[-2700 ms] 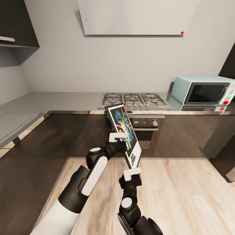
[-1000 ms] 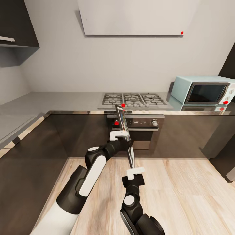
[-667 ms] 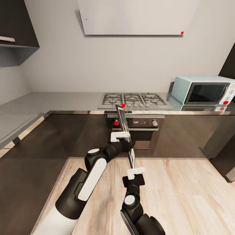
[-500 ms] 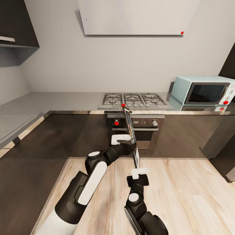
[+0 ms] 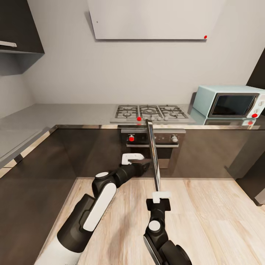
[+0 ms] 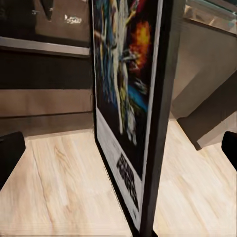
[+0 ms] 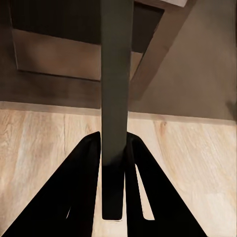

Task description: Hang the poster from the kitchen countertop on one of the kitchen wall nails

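The poster (image 5: 153,156) stands edge-on in mid-air in front of the oven (image 5: 154,145), pinched at its bottom edge by the right gripper (image 5: 162,195), whose two fingers (image 7: 89,163) press on either face of the frame in the right wrist view. The left gripper (image 5: 133,158) sits just beside the poster's printed face at about mid-height; its wrist view shows the artwork and the "STAR WARS" title close ahead, with dark finger tips at either border of that picture, set wide apart and closed on nothing. The likely trouble from here is the single low grip: a tall, thin panel clamped only at its foot could swing or slip out between the fingers when the arm lifts or the base turns, and it would drop to the wooden floor (image 5: 206,213). A second risk is the top corner catching the countertop (image 5: 73,114) edge or the hob (image 5: 149,112), since the poster's upper end reaches about level with the counter front. Hanging also looks demanding: a tiny dark dot high on the pale panel (image 5: 147,18) above the hob may be a nail (image 5: 97,21), though it is too small to be sure, and it lies well above and away from the poster, so the reach is long and the frame's hanging point cannot be seen from here.
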Available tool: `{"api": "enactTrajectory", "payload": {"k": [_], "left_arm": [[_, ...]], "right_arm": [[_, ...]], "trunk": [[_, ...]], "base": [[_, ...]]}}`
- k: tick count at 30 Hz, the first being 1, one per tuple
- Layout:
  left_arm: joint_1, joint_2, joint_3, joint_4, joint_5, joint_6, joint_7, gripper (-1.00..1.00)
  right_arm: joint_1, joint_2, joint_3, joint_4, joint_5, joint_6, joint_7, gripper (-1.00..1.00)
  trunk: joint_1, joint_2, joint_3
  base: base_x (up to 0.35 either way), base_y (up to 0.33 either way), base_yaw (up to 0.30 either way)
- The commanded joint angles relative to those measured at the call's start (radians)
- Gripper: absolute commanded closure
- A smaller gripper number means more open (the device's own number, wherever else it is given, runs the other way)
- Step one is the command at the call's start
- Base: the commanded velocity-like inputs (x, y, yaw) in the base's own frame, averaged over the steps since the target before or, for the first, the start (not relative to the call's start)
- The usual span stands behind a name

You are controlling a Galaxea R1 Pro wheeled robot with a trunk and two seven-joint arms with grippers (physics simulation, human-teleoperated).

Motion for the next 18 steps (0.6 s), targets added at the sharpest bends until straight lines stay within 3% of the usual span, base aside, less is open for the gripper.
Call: {"api": "enactTrajectory", "payload": {"k": [1, 4, 6, 8, 12, 18], "left_arm": [[-0.001, 0.019, 0.000, 0.000, 0.039, 0.000, 0.009, -1.00], [-0.001, 0.067, 0.001, 0.002, 0.112, -0.004, 0.009, -1.00], [0.000, 0.115, 0.001, 0.006, 0.174, -0.007, 0.010, -1.00], [0.003, 0.142, 0.002, 0.010, 0.203, -0.016, 0.010, -1.00], [0.021, 0.165, 0.002, 0.025, 0.228, -0.066, 0.008, -1.00], [0.030, 0.172, 0.002, 0.048, 0.248, -0.102, -0.007, -1.00]], "right_arm": [[0.001, -0.001, 0.002, -0.003, 0.001, -0.007, -0.004, 1.00], [0.004, -0.002, 0.001, -0.012, 0.001, -0.022, -0.005, 1.00], [0.007, -0.008, 0.002, -0.031, 0.001, -0.029, -0.005, 1.00], [0.014, -0.023, 0.003, -0.047, 0.000, -0.032, -0.005, 1.00], [0.040, -0.045, 0.004, -0.086, 0.000, -0.067, -0.005, 1.00], [0.097, -0.074, 0.003, -0.143, -0.001, -0.102, 0.006, 1.00]], "trunk": [[0.000, -0.001, -0.001], [0.000, -0.001, -0.001], [0.000, -0.001, -0.001], [0.000, -0.001, -0.001], [0.000, -0.001, -0.001], [0.000, -0.001, -0.001]], "base": [[0.000, 0.000, 0.000], [0.000, 0.000, 0.000], [0.000, 0.000, 0.000], [0.000, 0.000, 0.000], [0.000, 0.000, 0.000], [0.000, 0.000, 0.000]]}}
